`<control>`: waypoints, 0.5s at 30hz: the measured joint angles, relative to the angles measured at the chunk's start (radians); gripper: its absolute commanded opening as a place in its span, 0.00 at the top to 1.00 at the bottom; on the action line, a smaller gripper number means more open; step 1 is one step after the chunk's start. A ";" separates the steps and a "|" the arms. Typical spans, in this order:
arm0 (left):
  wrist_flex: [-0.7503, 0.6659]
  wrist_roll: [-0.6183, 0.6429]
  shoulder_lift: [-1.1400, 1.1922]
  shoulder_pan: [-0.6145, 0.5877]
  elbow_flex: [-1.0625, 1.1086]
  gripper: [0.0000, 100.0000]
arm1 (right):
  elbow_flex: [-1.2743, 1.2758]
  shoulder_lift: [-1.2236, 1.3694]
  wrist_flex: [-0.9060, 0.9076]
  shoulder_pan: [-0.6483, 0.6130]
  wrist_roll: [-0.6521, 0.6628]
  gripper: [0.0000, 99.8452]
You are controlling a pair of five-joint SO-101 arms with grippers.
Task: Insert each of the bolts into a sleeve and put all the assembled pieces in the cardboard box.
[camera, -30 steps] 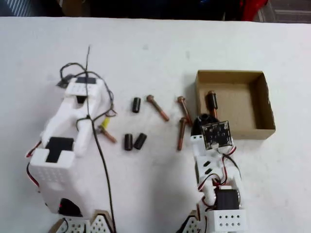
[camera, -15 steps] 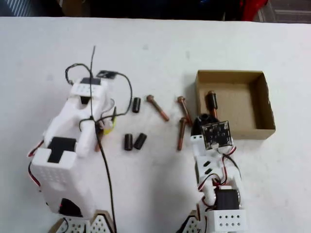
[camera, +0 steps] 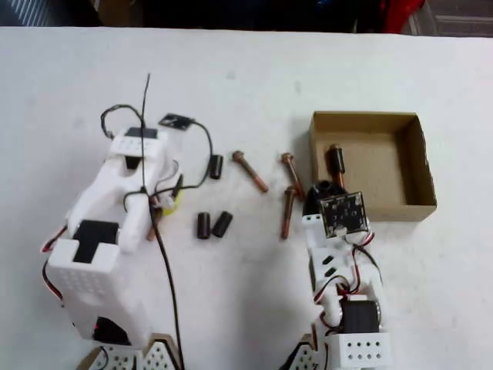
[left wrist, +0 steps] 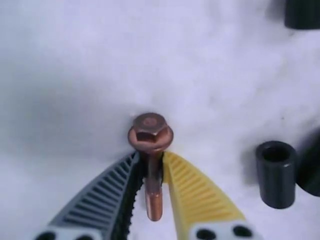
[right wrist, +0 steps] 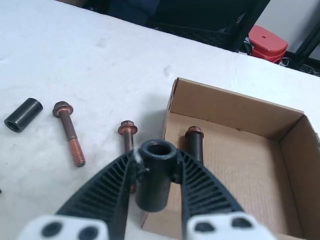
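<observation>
The left tool (left wrist: 150, 162) is clamping a copper bolt (left wrist: 150, 134) by its shank, well apart from the cardboard box (camera: 425, 166), beyond the loose parts from it. The right tool (right wrist: 156, 159) is gripping a black sleeve (right wrist: 156, 182), its open end facing the wrist camera, just beside the box's outer wall. One sleeved bolt (camera: 337, 163) is lying inside the box. Three bare bolts (camera: 250, 171) are lying on the white surface (camera: 246, 77) near the box, and three empty sleeves (camera: 203, 225) are sitting farther from it.
</observation>
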 measured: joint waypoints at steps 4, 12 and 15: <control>-0.003 -0.002 0.000 -0.002 0.000 0.84 | 0.000 0.000 0.000 0.000 0.000 0.98; -0.003 -0.003 0.000 -0.002 -0.003 0.85 | 0.000 0.000 0.000 0.000 0.000 0.98; -0.008 -0.003 0.000 -0.002 -0.011 0.88 | 0.000 0.000 0.000 0.000 0.000 0.98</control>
